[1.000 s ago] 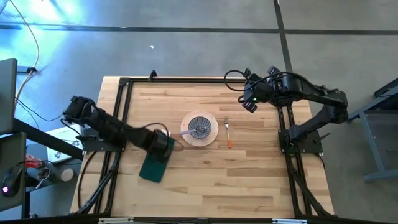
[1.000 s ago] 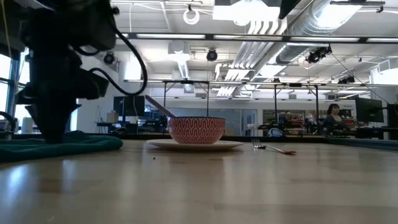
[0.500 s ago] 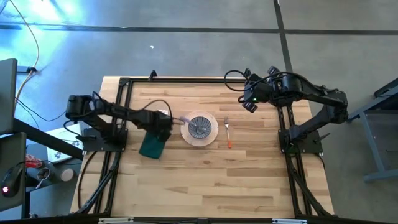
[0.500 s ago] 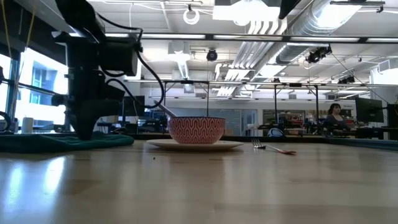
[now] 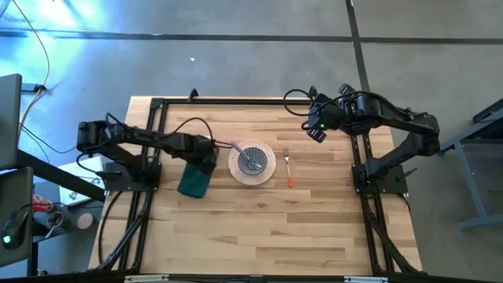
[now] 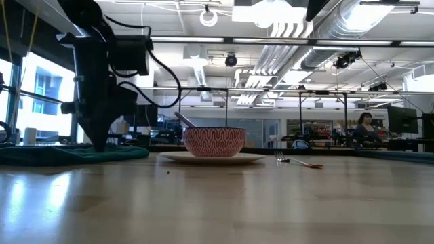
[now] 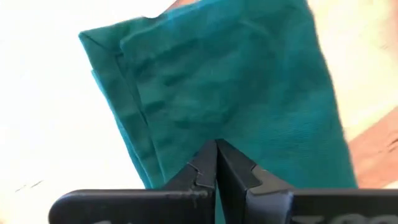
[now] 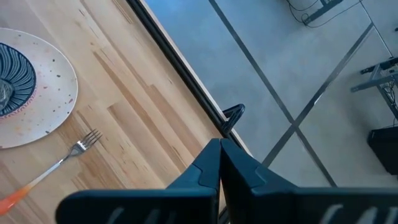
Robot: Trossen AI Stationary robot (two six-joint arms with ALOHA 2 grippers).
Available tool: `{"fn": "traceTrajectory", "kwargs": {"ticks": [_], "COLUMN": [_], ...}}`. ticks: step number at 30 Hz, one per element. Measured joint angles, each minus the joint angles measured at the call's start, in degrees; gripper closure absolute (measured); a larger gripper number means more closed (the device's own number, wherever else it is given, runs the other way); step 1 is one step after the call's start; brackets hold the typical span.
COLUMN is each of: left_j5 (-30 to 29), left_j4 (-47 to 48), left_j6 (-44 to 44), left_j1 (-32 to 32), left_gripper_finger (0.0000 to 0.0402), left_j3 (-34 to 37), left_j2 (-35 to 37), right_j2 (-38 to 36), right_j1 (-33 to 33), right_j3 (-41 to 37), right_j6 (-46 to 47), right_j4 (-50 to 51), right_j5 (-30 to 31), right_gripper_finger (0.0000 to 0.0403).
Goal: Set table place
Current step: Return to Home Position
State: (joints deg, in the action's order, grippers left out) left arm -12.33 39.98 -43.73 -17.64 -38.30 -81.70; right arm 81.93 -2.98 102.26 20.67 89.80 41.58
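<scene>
Left gripper (image 7: 216,144), closed, rests on the napkin (image 7: 236,81) beside the plate (image 5: 252,180). Right gripper (image 8: 219,144) hangs closed, empty, over the table (image 5: 314,228)

Napkin (image 5: 194,179) left of plate (image 5: 269,167), bowl (image 5: 252,159) with spoon (image 5: 235,149) on it, fork (image 5: 288,168) right

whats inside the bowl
A spoon: its head lies in the bowl and its lilac handle sticks out over the rim toward the green napkin. Nothing else shows inside. The bowl hides the middle of the plate beneath it.
</scene>
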Motion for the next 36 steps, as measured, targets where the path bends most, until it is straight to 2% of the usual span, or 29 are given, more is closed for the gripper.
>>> {"fn": "traceTrajectory", "kwargs": {"ticks": [5,12,18,24,27,31,36], "left_j5": [0.4,-4.5,-7.9,-8.3,-4.9,0.7,11.5], "left_j4": [2.0,3.2,-1.8,-4.6,-6.0,-7.4,-10.0], "left_j6": [-0.4,-2.8,6.8,19.0,23.3,27.3,32.7], "left_j1": [1.8,2.6,2.5,-1.5,-5.4,-10.8,-17.3], "left_gripper_finger": [0.0401,0.0401,0.0401,0.0401,0.0401,0.0401,0.0401], "left_j3": [0.0,-0.2,-0.2,-0.3,-0.3,-0.3,1.2], "left_j2": [5.1,17.5,31.4,42.5,45.6,47.0,46.6], "right_j2": [0.0,0.0,-2.9,-8.4,-13.1,-20.7,-30.0], "right_j1": [0.0,0.0,1.4,11.2,17.3,22.6,24.2], "right_j3": [0.0,0.0,0.0,-0.8,-7.7,-22.6,-41.6], "right_j6": [0.1,1.1,1.8,8.3,13.0,18.1,14.5], "right_j4": [0.0,0.0,-2.1,-3.7,-7.8,-19.6,-40.9], "right_j5": [0.0,0.0,-3.8,1.1,4.8,6.3,4.1], "right_gripper_finger": [0.0403,0.0403,0.0403,0.0403,0.0403,0.0403,0.0403]}}
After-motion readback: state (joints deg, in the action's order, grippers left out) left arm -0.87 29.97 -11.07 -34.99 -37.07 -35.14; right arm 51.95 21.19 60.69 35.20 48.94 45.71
